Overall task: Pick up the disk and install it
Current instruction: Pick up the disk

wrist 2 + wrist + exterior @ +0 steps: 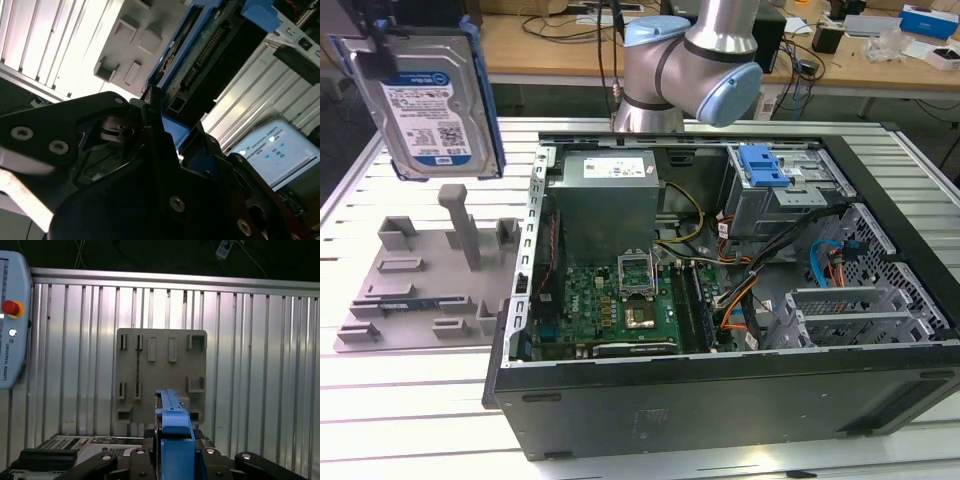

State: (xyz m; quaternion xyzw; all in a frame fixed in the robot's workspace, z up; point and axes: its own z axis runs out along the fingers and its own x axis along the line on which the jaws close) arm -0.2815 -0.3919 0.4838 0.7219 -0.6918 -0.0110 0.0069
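Aloft, jaws clamp disk (428,100) above grey holder (395,300); open case (720,410) holds motherboard (605,300).

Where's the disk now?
In the exterior view's upper left, the disk hangs above the grey fixture plate, beside the computer case; the first wrist view shows the hand clamping it.

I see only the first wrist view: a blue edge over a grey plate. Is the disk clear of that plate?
Observer: Yes. In the exterior view the disk hangs upright above the grey fixture plate, not touching it.
Operator: And where is the computer case?
Observer: The open computer case lies beside the plate, on the exterior view's right.
Operator: Is the grip closed?
Observer: In the second wrist view the gripper is shut on the disk's blue-framed edge.
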